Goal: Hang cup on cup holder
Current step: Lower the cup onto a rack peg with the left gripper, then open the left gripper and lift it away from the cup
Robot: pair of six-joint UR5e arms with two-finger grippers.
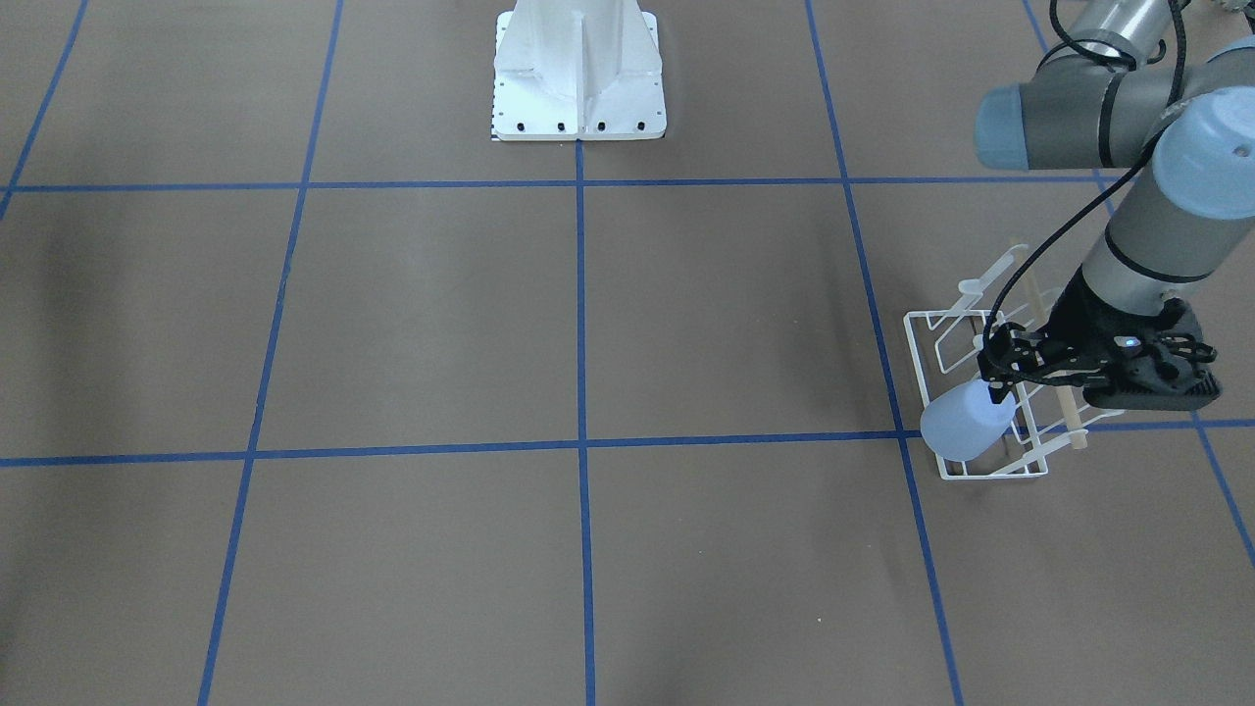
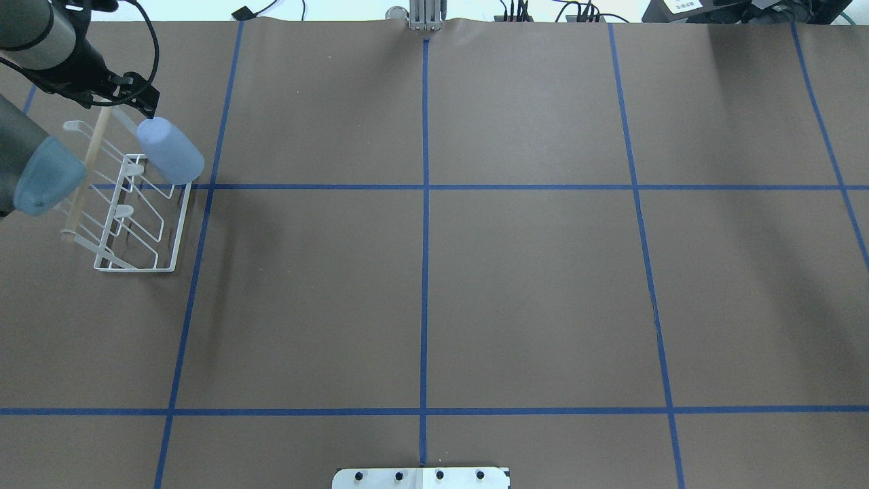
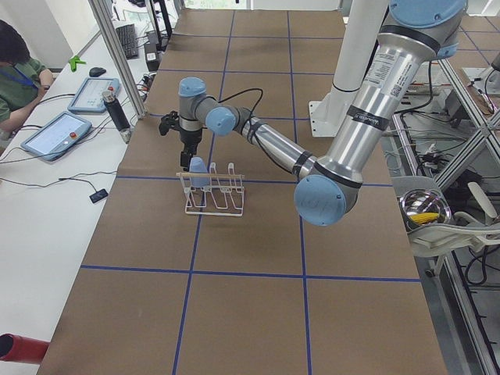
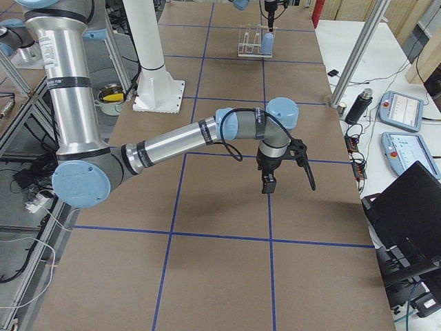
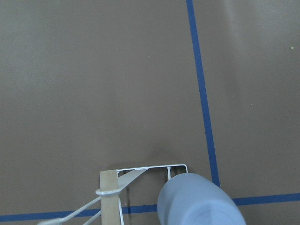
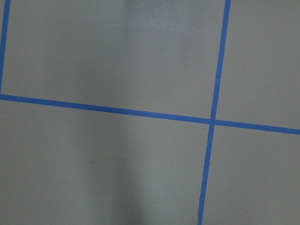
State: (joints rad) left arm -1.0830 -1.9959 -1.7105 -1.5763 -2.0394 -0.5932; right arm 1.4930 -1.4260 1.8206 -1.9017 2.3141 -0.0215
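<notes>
Blue cup (image 2: 171, 151): tilted at the rack's (image 2: 181, 231) far-end corner, base right by the left gripper (image 2: 148, 112)
Left grip: can't tell if it's pinching
Right gripper (image 4: 267, 185): only the side cam shows it, grip unclear

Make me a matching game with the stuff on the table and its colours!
Things:
1. cup
2. cup holder
3. rod
4. tape lines

Colours:
A. white
B. dark blue
C. light blue
D. pale wood

Pairs: 1-C, 2-A, 3-D, 4-B
</notes>
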